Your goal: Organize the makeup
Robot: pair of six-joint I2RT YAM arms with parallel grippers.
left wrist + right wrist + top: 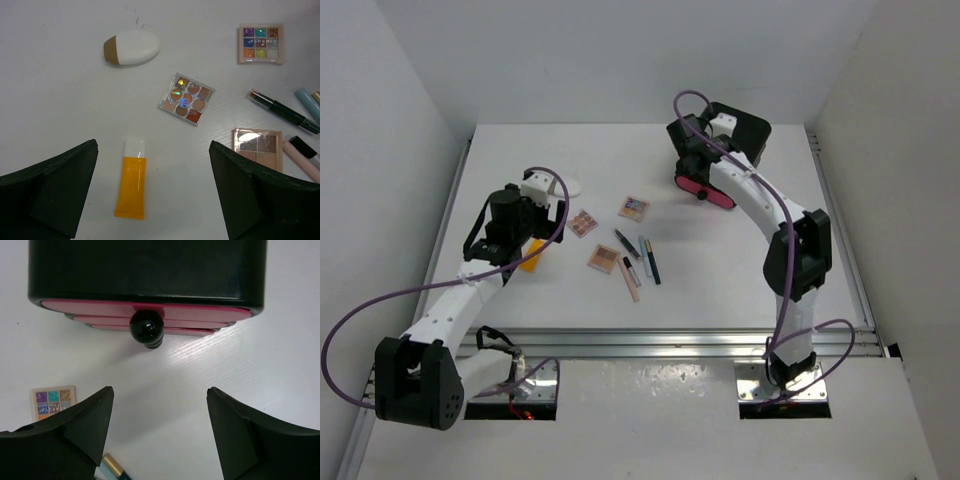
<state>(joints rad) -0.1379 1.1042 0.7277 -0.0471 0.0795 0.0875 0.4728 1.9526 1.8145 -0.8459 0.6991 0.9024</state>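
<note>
The makeup lies mid-table. A white oval puff with a tan end (131, 47) lies at the far left. Three square palettes show: a brown-toned one (186, 98), a multicoloured one (260, 43) and a peach one (257, 147). Black (282, 110), pale-blue (307, 100) and peach (300, 160) pencils lie together on the right (638, 260). An orange tube with a white cap (132, 179) lies between my left fingers. My left gripper (153, 145) hangs open above the tube. My right gripper (160, 390) is open and empty, just in front of the box's knob (146, 328).
A black box (145, 270) with pink drawers (145, 310) stands at the back right of the table (720, 150). The multicoloured palette (53, 402) and a gold-capped pencil end (112, 467) lie near my right gripper. White walls enclose the table.
</note>
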